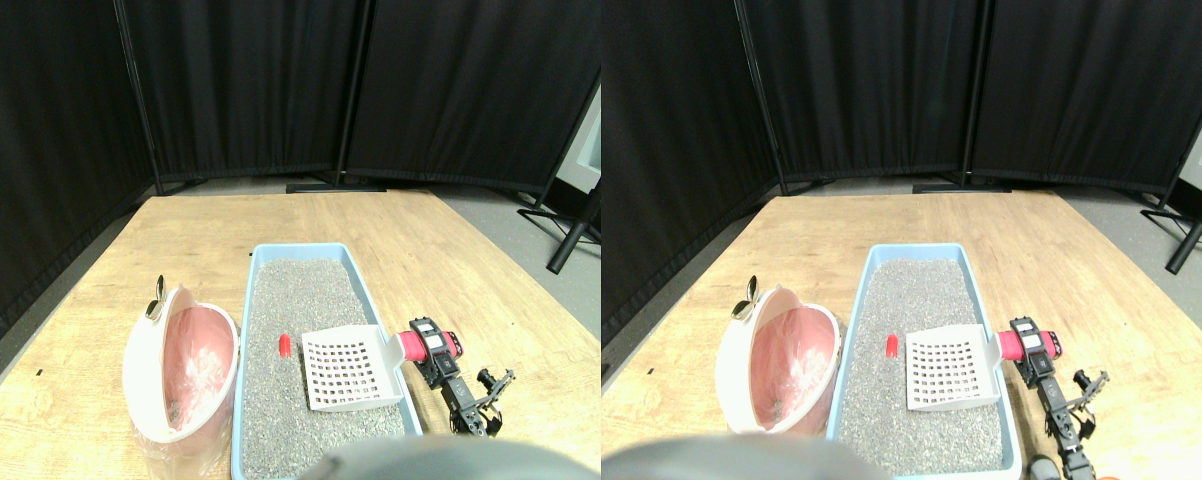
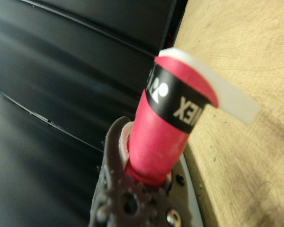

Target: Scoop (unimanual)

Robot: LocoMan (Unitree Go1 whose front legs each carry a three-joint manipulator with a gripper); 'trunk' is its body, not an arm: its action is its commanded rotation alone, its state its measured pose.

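A white slotted scoop lies flat on the grey litter in a light-blue litter tray, near its right wall. Its red wrapped handle sticks out over the tray's right rim, where my right gripper is shut on it. In the wrist view the red handle with its black band rises out of the jaw, over the wooden board. A small red piece sits on the litter just left of the scoop's blade.
A pink-and-white bin lined with clear plastic stands tilted against the tray's left side. Everything rests on a wooden platform. Black curtain panels close off the back and left, and a black stand leg stands at the right.
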